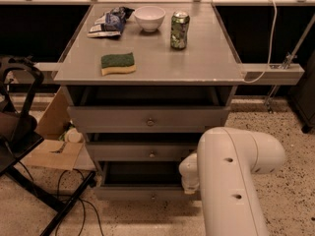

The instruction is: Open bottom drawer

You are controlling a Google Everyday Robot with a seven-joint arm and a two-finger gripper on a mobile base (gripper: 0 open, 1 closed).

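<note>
The gripper (190,174) sits low at the right end of the bottom drawer (125,192), largely hidden behind the robot's bulky white arm (231,181); whether it is clenched or released cannot be told. The bottom drawer stands pulled out from the grey cabinet, its dark interior showing above a narrow front with a small round knob (153,197). Above it, the middle drawer (123,152) and the top drawer (108,118) also jut forward. On the surface (202,58) lie a green-and-yellow sponge (118,63), a white bowl (149,17), a green can (180,30) and a snack bag (108,23). A cardboard box (51,151) rests on the floor left of the cabinet.
</note>
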